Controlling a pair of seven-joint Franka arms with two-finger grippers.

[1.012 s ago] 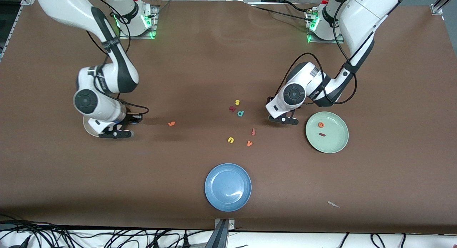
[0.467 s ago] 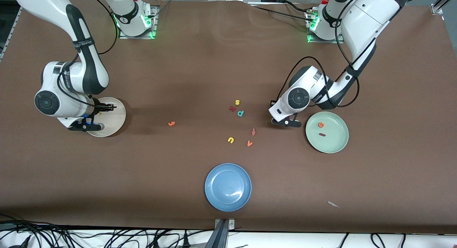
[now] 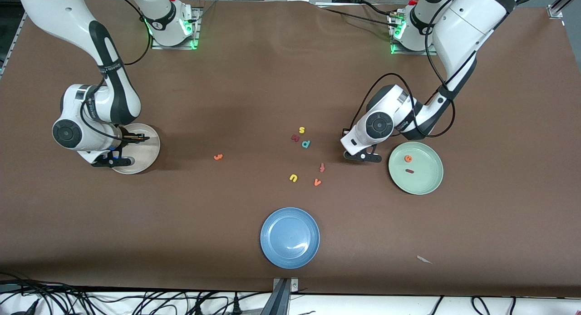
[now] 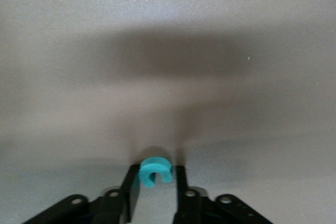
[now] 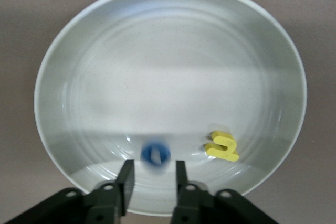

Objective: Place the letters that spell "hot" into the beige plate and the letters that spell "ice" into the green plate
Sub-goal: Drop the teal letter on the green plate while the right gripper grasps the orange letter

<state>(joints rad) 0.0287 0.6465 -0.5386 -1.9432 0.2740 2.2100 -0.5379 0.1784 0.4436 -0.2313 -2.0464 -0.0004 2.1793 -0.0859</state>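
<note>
My left gripper [image 3: 361, 156] is low over the table beside the green plate [image 3: 426, 182]. It is closing on the teal c [image 4: 152, 165], which stands between its fingertips [image 4: 156, 169]. The green plate holds the orange e [image 3: 408, 158] and the dark red i [image 3: 409, 171]. My right gripper [image 3: 125, 149] hangs open over the beige plate [image 3: 152, 145]. Just past its fingertips [image 5: 151, 169] the blue o [image 5: 155, 153] shows blurred over the beige plate [image 5: 168, 66], free of the jaws. The yellow h [image 5: 222, 146] lies in that plate. The orange t [image 3: 218, 156] lies on the table between the plates.
Loose letters lie mid-table: a yellow s [image 3: 301, 130], a dark red letter [image 3: 295, 137], a teal p [image 3: 306, 144], a red-orange f [image 3: 322, 167], a yellow u [image 3: 293, 178] and an orange v [image 3: 317, 182]. A blue plate [image 3: 289, 237] sits nearest the camera, with a paper scrap [image 3: 424, 259] toward the left arm's end.
The right arm swung toward its end of the table over the beige plate, and its gripper opened and let the blue o go. The left gripper began to close on the teal c.
</note>
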